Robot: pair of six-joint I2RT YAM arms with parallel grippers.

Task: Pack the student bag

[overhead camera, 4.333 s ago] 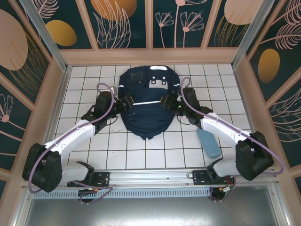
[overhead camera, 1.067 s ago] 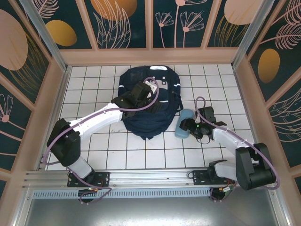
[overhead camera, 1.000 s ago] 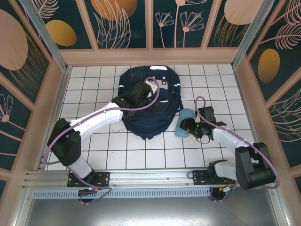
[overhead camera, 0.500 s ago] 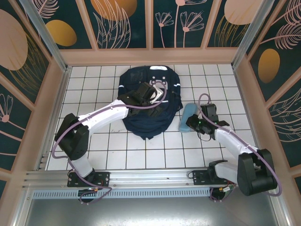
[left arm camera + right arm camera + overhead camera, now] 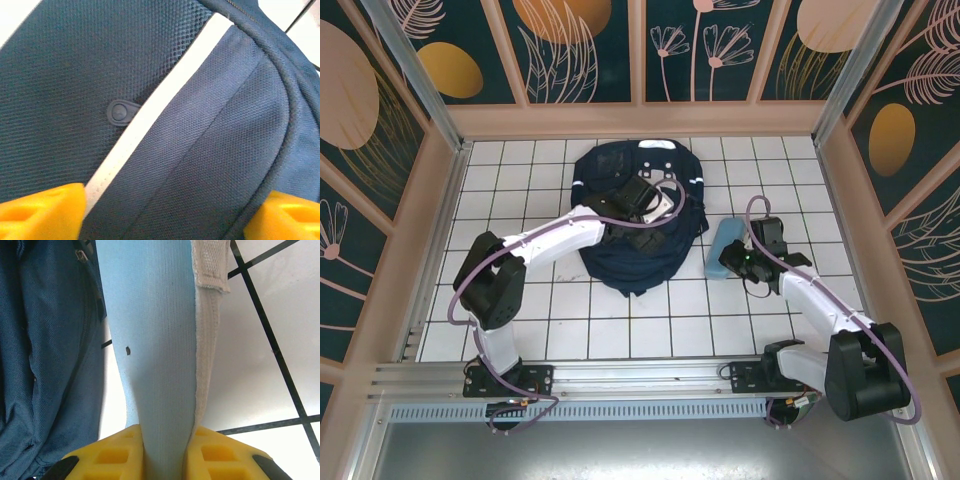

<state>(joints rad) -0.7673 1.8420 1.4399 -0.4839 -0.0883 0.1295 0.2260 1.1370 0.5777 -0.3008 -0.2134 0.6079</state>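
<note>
At mid-table the bag (image 5: pixel 630 262) is laid flat. The left gripper (image 5: pixel 162 215) is held spread over its panel; the right gripper (image 5: pixel 165 450) is clamped on a blue pouch (image 5: pixel 150 340) alongside. The bag's opening should be spread before insertion.

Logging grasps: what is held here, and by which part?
The right gripper pinches the light blue fabric pouch by one end; the left gripper is open over the student bag.
</note>
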